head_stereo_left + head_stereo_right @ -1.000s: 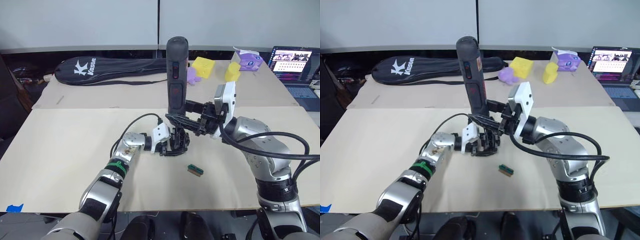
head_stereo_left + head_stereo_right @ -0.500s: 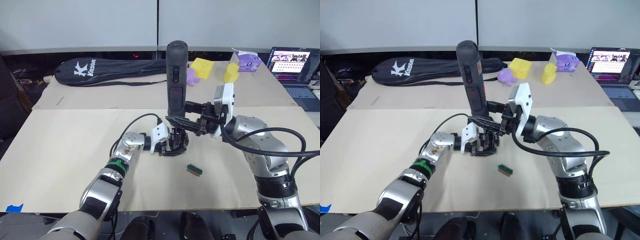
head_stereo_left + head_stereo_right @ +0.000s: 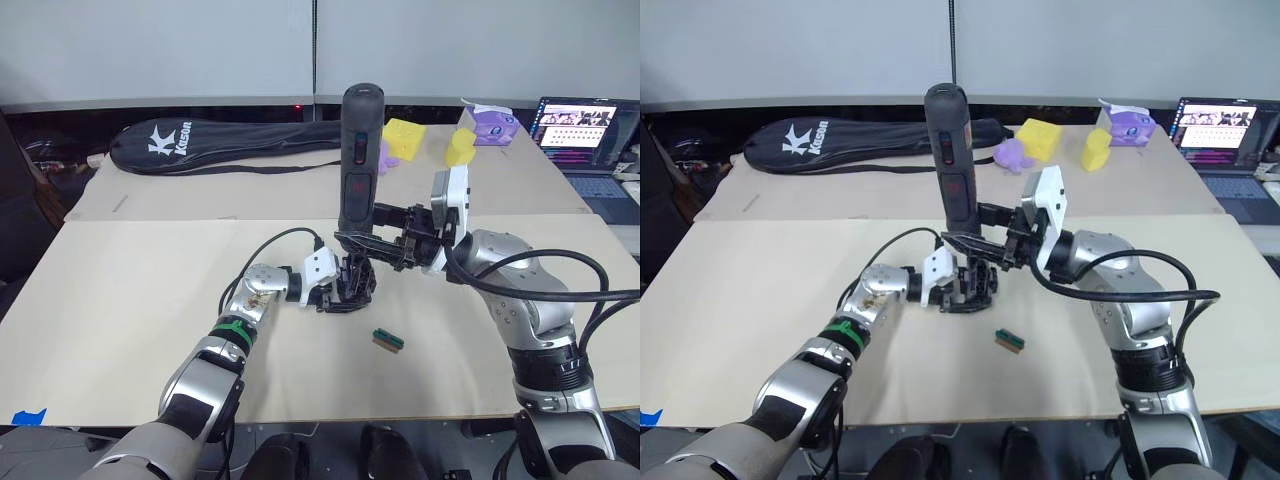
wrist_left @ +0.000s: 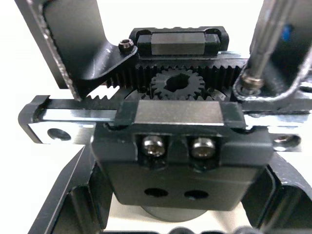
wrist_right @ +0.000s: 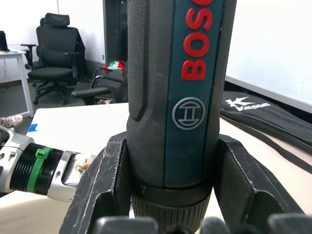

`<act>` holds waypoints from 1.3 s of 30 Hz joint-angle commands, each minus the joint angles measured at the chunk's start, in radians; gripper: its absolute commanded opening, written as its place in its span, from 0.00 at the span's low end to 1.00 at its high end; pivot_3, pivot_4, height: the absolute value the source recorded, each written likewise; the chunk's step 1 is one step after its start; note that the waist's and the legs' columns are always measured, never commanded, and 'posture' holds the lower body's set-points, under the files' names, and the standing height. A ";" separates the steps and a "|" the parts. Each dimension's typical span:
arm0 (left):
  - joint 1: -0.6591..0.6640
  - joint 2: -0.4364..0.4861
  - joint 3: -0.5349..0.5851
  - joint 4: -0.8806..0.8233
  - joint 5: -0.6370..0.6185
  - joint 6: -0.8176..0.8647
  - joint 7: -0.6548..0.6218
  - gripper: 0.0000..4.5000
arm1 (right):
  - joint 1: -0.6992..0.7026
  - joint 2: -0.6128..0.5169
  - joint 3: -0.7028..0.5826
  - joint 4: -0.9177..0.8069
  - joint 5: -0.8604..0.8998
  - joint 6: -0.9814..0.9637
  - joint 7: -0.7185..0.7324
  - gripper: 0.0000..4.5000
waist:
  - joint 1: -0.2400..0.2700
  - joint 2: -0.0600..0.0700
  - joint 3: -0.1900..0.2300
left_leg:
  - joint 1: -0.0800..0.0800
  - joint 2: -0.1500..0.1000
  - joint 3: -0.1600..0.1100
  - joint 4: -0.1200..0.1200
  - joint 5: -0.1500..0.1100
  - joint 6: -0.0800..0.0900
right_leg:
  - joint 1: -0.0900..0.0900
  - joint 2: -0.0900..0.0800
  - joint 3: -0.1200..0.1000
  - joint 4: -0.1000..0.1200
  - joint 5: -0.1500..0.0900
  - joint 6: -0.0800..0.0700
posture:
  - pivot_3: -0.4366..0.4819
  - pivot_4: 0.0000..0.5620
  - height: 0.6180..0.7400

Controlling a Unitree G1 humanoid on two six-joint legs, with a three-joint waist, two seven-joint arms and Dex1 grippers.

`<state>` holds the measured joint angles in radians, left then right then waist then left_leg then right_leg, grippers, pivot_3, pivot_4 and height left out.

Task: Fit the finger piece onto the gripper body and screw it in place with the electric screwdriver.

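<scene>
My left gripper (image 3: 338,292) is clamped on the small black gripper body (image 4: 175,156), a machined block with toothed racks, a central pinion gear and two steel screw heads, resting mid-table on the smooth beige tabletop (image 3: 130,290). My right gripper (image 3: 385,238) pinches the thick black cylindrical electric screwdriver (image 3: 357,160) upright, textured grip and red lettering showing, its thin metal bit (image 4: 263,44) down at the body's edge. A tiny green block (image 3: 389,340) lies just beside, on open table; beyond, a black racket bag (image 3: 220,143) lines the far edge.

A black electric screwdriver (image 3: 358,160) with red lettering and a dark blue panel stands in the right gripper (image 3: 382,235); beside it, the left gripper (image 3: 345,290) clasps a black gripper body (image 4: 170,146) with silver screws. Nearby lies a green block (image 3: 389,340) on the beige table (image 3: 120,300).
</scene>
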<state>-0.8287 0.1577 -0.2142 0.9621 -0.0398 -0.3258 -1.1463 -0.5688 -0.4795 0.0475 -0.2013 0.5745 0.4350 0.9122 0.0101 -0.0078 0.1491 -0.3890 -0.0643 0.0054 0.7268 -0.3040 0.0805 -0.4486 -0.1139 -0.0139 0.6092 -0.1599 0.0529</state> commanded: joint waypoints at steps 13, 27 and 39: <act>-0.007 0.012 0.024 -0.016 -0.008 -0.019 -0.003 0.63 | 0.057 -0.023 0.051 0.079 -0.068 0.031 0.001 0.43 | 0.000 0.000 0.000 | 0.000 0.000 0.000 0.000 0.000 0.000 | 0.000 0.000 0.000 0.000 0.000 0.000 | 0.48 0.27 0.86; 0.000 0.014 0.022 -0.021 -0.008 -0.016 -0.008 0.63 | 0.056 -0.034 0.035 0.035 -0.066 0.007 -0.009 0.43 | 0.000 0.000 0.000 | 0.000 0.000 0.000 0.000 0.000 0.000 | 0.000 0.000 0.000 -0.001 0.000 0.000 | 0.48 0.27 0.86; 0.003 0.016 0.010 0.003 0.009 -0.020 -0.028 0.63 | -0.208 -0.006 -0.147 -0.217 0.187 0.111 -0.174 0.43 | -0.001 0.000 0.001 | -0.013 0.000 0.000 0.001 0.005 -0.010 | -0.014 -0.001 0.000 0.001 0.001 -0.001 | 0.48 0.27 0.86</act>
<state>-0.8274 0.1626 -0.2030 0.9577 -0.0434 -0.3454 -1.1679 -0.7136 -0.4889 -0.0145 -0.3322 0.6806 0.5419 0.7784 0.0095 -0.0081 0.1502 -0.4018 -0.0642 0.0051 0.7276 -0.2986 0.0710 -0.4623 -0.1145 -0.0141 0.6099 -0.1593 0.0520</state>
